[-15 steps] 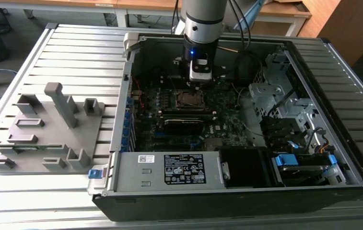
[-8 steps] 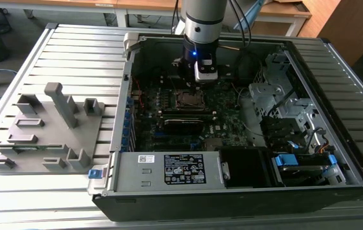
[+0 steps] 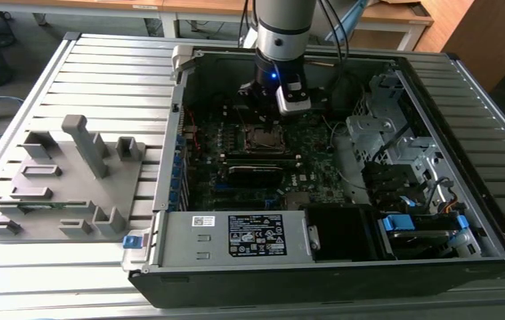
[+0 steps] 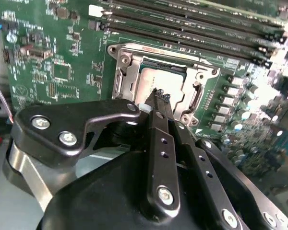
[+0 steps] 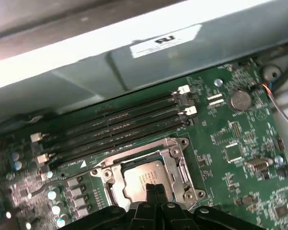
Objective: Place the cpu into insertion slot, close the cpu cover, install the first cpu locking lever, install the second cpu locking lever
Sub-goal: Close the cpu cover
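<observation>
The cpu [image 5: 143, 176] lies flat in the insertion slot [image 3: 264, 138] on the green board, its dull silver top [image 4: 156, 80] facing up. The cpu cover [image 5: 176, 162], a silver frame plate [image 4: 123, 79], lies down around the chip in both wrist views. My gripper [image 4: 159, 96] hangs just above the chip with its black fingers pressed together and nothing between them; its tips [image 5: 153, 189] sit over the chip's near edge. In the exterior view the gripper [image 3: 265, 100] stands over the far side of the socket. I cannot make out how the locking levers stand.
Long memory slots [image 5: 115, 127] run beside the socket. A black card module [image 3: 254, 175] lies nearer the case front, a labelled power supply [image 3: 257, 233] nearer still. Drive bays and cables [image 3: 395, 147] fill the exterior view's right. A grey fixture tray [image 3: 65, 180] sits outside the case.
</observation>
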`<state>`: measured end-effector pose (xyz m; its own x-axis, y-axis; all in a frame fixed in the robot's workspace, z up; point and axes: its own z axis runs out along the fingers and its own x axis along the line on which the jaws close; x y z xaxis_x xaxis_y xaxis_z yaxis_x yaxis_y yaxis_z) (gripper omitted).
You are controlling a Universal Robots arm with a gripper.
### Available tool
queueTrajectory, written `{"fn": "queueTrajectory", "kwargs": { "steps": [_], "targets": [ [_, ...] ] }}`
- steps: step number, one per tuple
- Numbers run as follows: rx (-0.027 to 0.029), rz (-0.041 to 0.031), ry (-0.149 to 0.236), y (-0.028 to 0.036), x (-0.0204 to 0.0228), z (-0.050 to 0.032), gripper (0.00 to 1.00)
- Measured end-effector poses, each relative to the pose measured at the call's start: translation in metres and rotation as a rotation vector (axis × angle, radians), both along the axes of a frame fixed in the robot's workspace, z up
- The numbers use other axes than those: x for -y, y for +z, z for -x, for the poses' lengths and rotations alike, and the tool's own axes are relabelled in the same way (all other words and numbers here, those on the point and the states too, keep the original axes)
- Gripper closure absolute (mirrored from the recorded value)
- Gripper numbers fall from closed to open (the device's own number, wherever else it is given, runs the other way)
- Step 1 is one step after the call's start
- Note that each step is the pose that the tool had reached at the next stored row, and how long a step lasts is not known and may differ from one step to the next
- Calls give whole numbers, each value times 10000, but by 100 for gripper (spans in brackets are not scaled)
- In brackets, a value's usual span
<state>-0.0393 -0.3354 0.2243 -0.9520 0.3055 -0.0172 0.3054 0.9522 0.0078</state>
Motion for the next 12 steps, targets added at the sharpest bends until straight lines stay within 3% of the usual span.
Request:
{"fn": "queueTrajectory", "kwargs": {
  "steps": [12],
  "targets": [
    [0, 0, 2165, -11, 0, 0, 89]
  ]
}}
